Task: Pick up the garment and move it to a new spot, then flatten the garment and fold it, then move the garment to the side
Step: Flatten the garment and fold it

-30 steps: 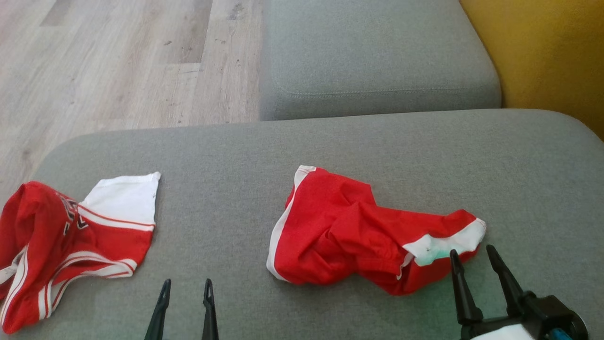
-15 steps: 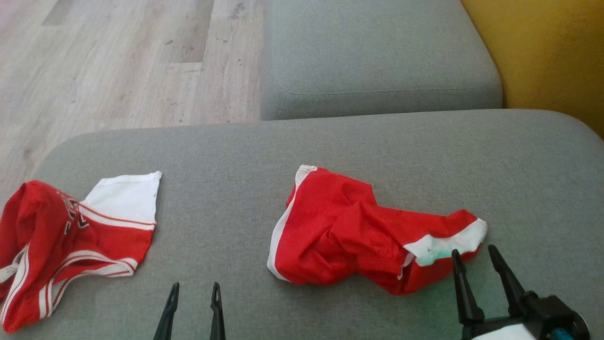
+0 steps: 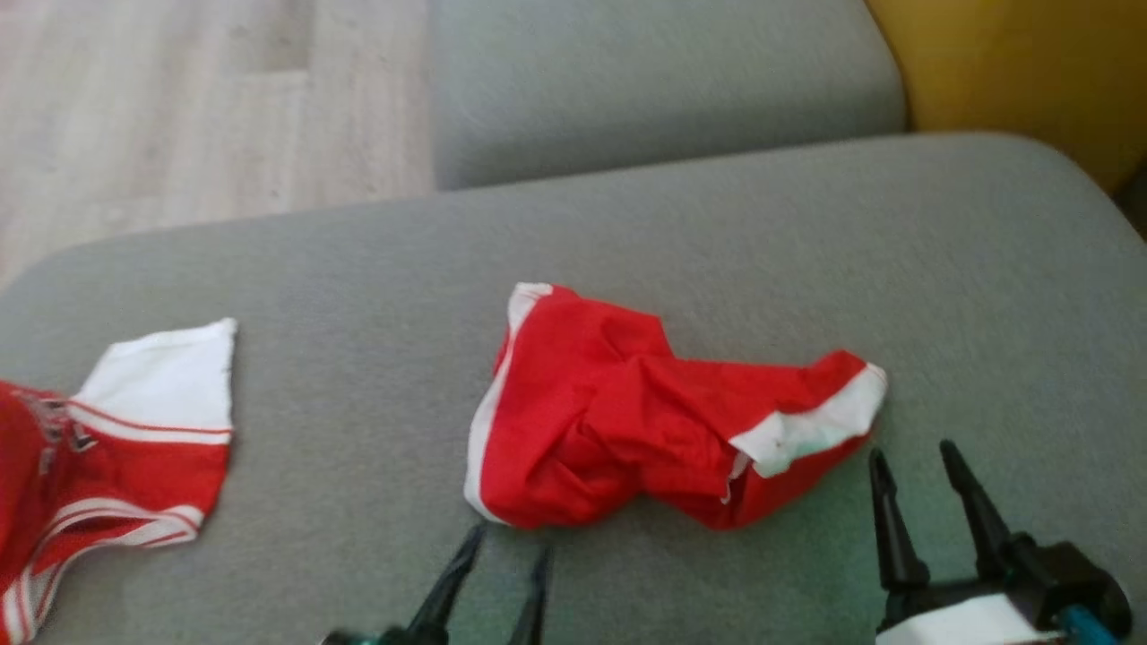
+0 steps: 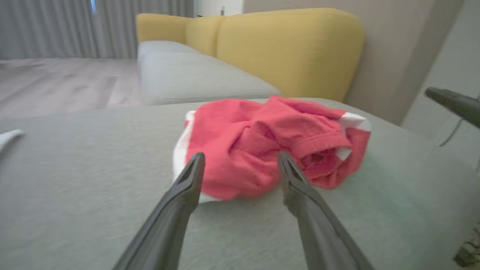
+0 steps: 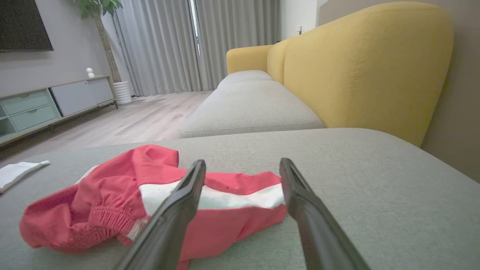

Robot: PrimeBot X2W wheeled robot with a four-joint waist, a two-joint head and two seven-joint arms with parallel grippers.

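Note:
The garment [image 3: 645,412] is a crumpled pair of red shorts with white trim, lying mid-cushion on the grey sofa seat [image 3: 376,269]. It appears again in the left wrist view [image 4: 262,146] and the right wrist view [image 5: 123,198]. My left gripper [image 3: 506,546] is open just short of the garment's near left corner, fingers pointing at it; in its own view [image 4: 240,165] the red cloth lies just beyond the tips. My right gripper [image 3: 909,457] is open beside the white-banded end, with that band showing between its fingers [image 5: 242,167]. Neither holds anything.
A second red and white garment [image 3: 116,448] lies at the seat's left edge. Another grey cushion [image 3: 663,81] sits beyond, with yellow backrest [image 3: 1013,72] at right and wood floor [image 3: 179,107] at far left. A media cabinet [image 5: 48,101] stands across the room.
The head camera has shifted, so the whole scene sits higher and further left in frame. My left gripper has moved right and forward toward the garment's near corner. The right gripper has kept its place by the white band.

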